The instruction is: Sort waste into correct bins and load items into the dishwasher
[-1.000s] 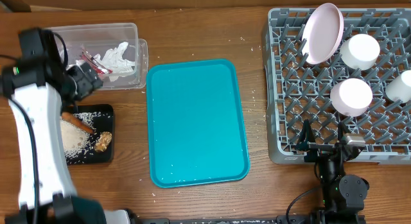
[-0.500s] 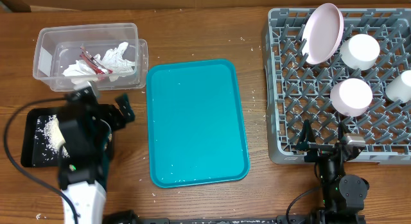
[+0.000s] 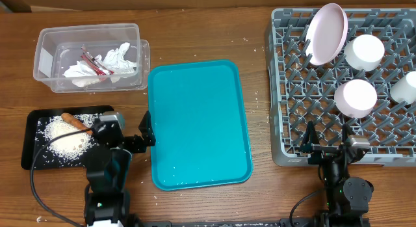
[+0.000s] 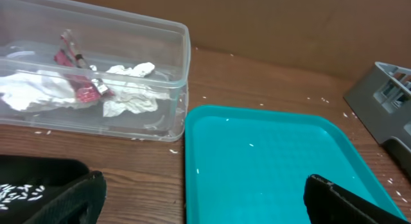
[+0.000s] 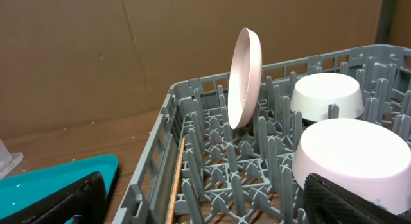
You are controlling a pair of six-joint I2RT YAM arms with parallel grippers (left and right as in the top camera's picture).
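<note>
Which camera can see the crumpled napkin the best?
The left wrist view: the crumpled napkin sits close up inside the clear tub. Overhead shows it small. The right wrist view misses it.

You have a large teal serving tray (image 3: 198,123) lying flat at the middle of the wooden tabletop (image 3: 208,35), its long sides running away from you. A few small white specks dot its surface, mostly near the left rim. Behind the tabletop's far edge stands a plain brown cardboard wall (image 4: 289,25), which fills the background of both wrist views.
</note>
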